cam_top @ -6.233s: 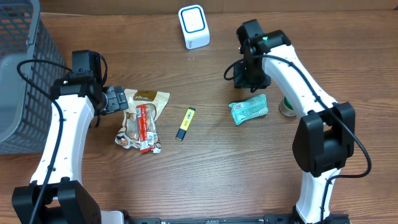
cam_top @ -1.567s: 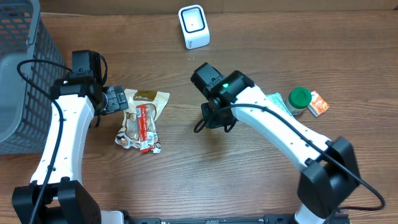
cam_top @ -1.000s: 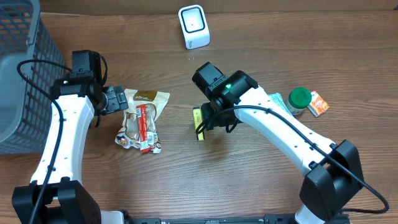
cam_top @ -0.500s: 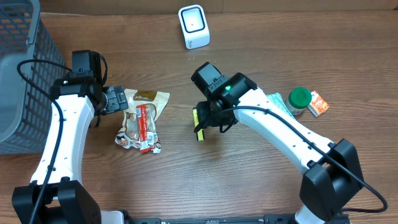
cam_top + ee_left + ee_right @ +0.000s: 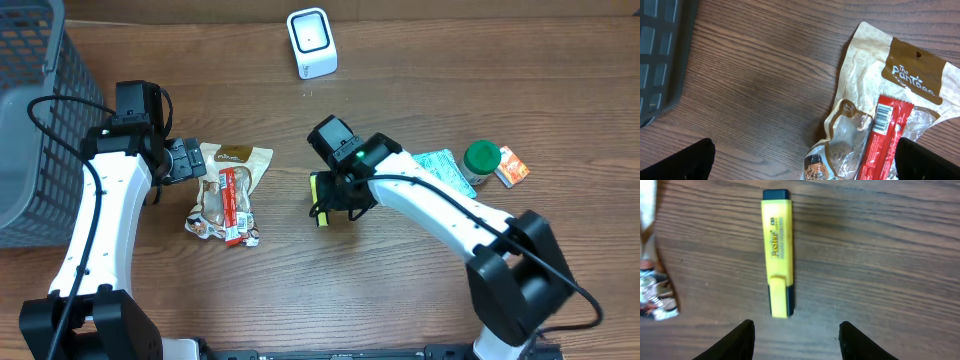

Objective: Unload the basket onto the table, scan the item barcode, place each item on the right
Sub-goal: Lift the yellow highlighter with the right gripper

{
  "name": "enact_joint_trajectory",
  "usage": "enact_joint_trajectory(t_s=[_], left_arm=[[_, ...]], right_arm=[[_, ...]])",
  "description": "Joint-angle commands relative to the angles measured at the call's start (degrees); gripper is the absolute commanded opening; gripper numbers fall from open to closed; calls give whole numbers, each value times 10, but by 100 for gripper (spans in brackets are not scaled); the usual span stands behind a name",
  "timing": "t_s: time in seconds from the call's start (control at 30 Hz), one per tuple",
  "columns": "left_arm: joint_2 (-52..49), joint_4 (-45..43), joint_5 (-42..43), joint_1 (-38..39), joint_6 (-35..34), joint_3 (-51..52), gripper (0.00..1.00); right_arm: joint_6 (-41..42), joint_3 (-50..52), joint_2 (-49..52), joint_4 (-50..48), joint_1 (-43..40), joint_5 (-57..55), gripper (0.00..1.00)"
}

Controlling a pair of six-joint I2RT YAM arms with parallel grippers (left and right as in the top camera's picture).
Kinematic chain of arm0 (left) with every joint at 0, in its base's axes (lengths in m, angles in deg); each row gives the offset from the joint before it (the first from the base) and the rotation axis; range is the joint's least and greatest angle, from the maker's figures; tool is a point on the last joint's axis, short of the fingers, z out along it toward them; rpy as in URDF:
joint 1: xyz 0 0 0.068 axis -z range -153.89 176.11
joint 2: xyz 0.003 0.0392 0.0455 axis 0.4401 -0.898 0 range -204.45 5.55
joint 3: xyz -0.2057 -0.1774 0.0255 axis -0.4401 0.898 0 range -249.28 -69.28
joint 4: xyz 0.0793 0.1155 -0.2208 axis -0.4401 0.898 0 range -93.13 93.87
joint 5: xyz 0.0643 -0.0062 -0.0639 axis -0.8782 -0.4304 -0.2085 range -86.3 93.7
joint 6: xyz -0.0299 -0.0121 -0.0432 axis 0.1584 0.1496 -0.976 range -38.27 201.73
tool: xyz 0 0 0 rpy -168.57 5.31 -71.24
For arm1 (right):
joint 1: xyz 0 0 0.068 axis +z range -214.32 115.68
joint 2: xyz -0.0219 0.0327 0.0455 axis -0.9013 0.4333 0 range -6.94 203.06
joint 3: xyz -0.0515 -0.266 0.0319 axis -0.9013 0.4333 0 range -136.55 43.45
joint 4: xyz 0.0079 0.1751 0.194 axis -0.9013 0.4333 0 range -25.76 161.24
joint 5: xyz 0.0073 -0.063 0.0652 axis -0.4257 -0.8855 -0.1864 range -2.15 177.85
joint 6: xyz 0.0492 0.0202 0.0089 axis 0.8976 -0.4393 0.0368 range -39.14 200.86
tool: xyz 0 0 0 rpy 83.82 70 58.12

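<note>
**A:** How does the right arm stand?

**B:** It reaches across toward the middle of the table, wrist bent down. The right gripper hovers over the yellow highlighter. Its fingers are apart with nothing between them. The pen lies flat on the wood just ahead of them, dark cap toward the camera, and they do not touch it.

**A:** And the left?

**B:** The left arm stretches up along the left side. The left gripper is spread wide and grips nothing. It hangs above the edge of the snack pouch, which has a red bar lying on it.

**A:** Where is the scanner?

**B:** The white scanner stands at the far edge, well apart from the highlighter.

**A:** Any containers?

**B:** A grey mesh basket sits at the far left; the part of its inside in view shows only a plain grey floor. A green-lidded jar stands on the right between a teal packet and a small orange box. I cannot tell what the jar holds.
</note>
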Motion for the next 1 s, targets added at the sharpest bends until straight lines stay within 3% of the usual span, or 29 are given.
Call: enact_joint_trajectory(t_s=[0.0, 0.43, 0.63, 0.97], left_arm=[[-4, -1, -6, -1, -2, -3, 100], [-4, -1, -6, -1, -2, -3, 100], [-4, -1, -6, -1, -2, -3, 100], [-4, -1, -6, -1, -2, -3, 100]], right_arm=[[6, 2, 31, -12, 7, 1, 55], [9, 2, 94, -56, 42, -3, 52], [12, 2, 94, -54, 42, -3, 39], [12, 1, 94, -44, 27, -15, 36]])
